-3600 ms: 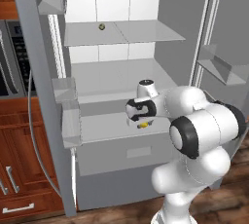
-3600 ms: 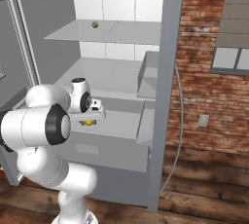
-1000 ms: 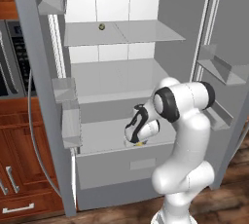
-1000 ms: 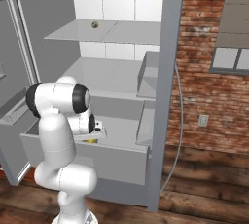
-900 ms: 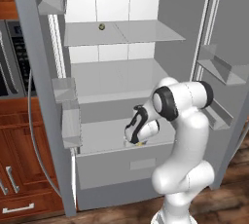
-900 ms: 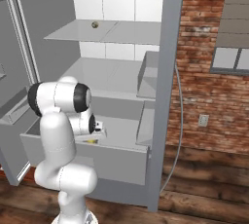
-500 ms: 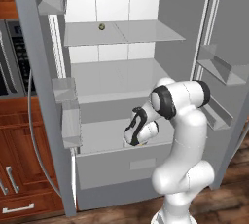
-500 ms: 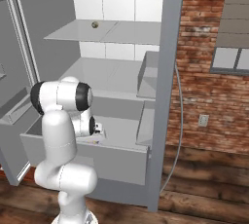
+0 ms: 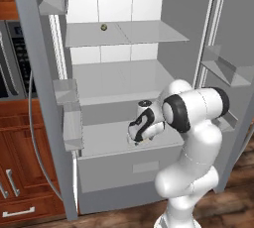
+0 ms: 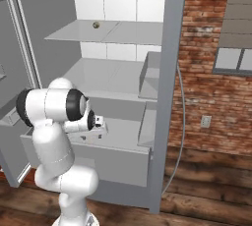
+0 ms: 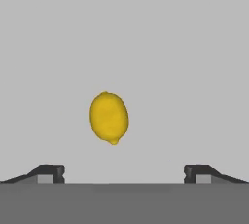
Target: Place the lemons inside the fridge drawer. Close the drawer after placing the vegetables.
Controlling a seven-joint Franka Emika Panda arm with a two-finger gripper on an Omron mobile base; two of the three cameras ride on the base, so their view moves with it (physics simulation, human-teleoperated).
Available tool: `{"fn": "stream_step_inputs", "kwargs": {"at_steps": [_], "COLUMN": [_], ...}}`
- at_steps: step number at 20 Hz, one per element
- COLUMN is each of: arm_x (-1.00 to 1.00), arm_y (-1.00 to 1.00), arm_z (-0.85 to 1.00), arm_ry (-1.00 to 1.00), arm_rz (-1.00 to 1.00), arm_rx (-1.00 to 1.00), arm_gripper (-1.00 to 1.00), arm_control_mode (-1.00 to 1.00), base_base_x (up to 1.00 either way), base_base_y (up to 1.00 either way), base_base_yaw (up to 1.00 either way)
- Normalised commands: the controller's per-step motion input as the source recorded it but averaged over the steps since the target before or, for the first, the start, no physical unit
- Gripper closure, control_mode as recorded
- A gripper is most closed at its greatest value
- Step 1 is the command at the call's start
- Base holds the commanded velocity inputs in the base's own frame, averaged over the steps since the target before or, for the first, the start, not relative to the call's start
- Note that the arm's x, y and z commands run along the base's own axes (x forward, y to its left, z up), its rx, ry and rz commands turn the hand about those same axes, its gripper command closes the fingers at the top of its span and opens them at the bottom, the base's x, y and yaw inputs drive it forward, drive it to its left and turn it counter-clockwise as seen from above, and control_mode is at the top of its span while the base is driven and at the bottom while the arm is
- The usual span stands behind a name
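Lemon [image 11: 109, 117] lies in drawer [image 9: 119, 167] beneath wide-spread gripper [image 11: 124, 173]

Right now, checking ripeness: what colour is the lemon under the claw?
Bright yellow all over; the lemon shows best in the hand view.

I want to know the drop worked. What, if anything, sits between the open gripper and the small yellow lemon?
Nothing visible. In the hand view the small yellow oval lemon lies on bare grey drawer floor beyond the open gripper, fingertips wide apart and clear of it.

A lemon [image 11: 109, 117] lies in the fridge drawer [image 9: 126, 170] under the end effector [image 11: 124, 173]
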Motion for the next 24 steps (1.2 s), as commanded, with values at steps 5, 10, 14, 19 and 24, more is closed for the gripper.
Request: {"fn": "stream_step_inputs", "kwargs": {"at_steps": [5, 10, 14, 19, 24], "arm_x": [-0.15, -0.57, -0.88, -0.90, -0.35], "arm_y": [-0.12, -0.02, -0.05, -0.03, -0.07], "arm_z": [1.00, 1.00, 0.98, 0.77, 0.40], "arm_ry": [-0.19, -0.24, -0.29, -0.29, -0.19], "arm_rz": [-0.10, -0.18, -0.16, -0.13, -0.04], "arm_rx": [0.04, 0.08, 0.09, 0.07, 0.03], "arm_gripper": [-1.00, -1.00, -1.00, -1.00, -1.00], "arm_control_mode": [-1.00, -1.00, -1.00, -1.00, -1.00], "base_base_x": [0.00, 0.00, 0.00, 0.00, 0.00], "base_base_y": [0.00, 0.00, 0.00, 0.00, 0.00], "base_base_yaw": [0.00, 0.00, 0.00, 0.00, 0.00]}}
